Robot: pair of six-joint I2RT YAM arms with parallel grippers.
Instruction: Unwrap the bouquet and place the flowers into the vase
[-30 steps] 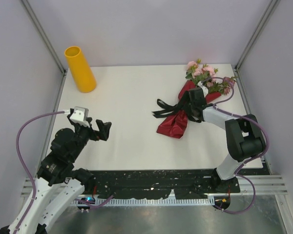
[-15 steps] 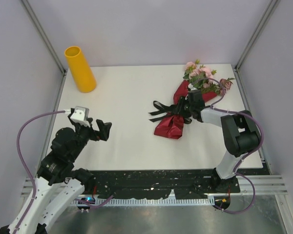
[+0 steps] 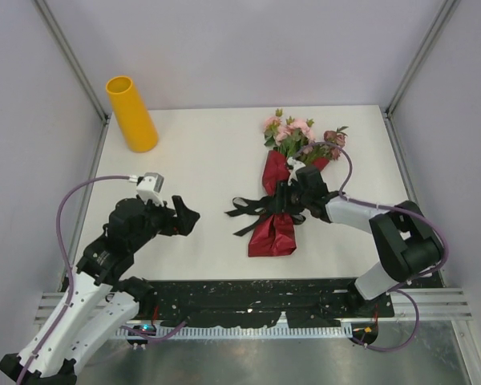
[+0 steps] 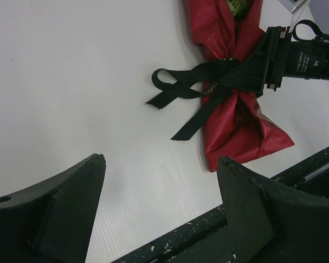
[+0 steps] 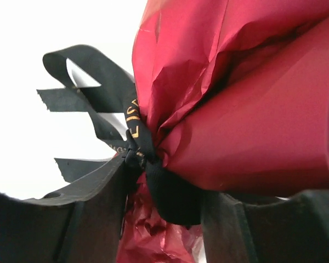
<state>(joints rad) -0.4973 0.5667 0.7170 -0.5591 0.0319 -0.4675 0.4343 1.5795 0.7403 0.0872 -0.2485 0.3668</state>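
The bouquet (image 3: 272, 231) lies at mid-table in dark red paper, its black ribbon (image 3: 244, 212) trailing left. The flowers (image 3: 298, 135) stick out of its far end, pink and mauve with green leaves. My right gripper (image 3: 292, 196) is half open around the bouquet's tied waist. In the right wrist view the gripper (image 5: 164, 211) has the ribbon knot and crumpled paper (image 5: 236, 109) between its jaws. My left gripper (image 3: 186, 218) hangs open left of the ribbon, holding nothing. In the left wrist view the gripper (image 4: 160, 183) looks over bare table toward the bouquet (image 4: 236, 118). The yellow vase (image 3: 131, 114) stands upright at the far left corner.
A black speckled strip (image 3: 264, 293) runs along the table's near edge. Pale walls and metal frame posts (image 3: 68, 60) close in the table on the left, back and right. White table surface (image 3: 208, 152) lies between the vase and the bouquet.
The right gripper has pulled the bouquet left and nearer, turning it so the flowers point away. The left arm has swung right toward the ribbon, its jaws slightly narrower.
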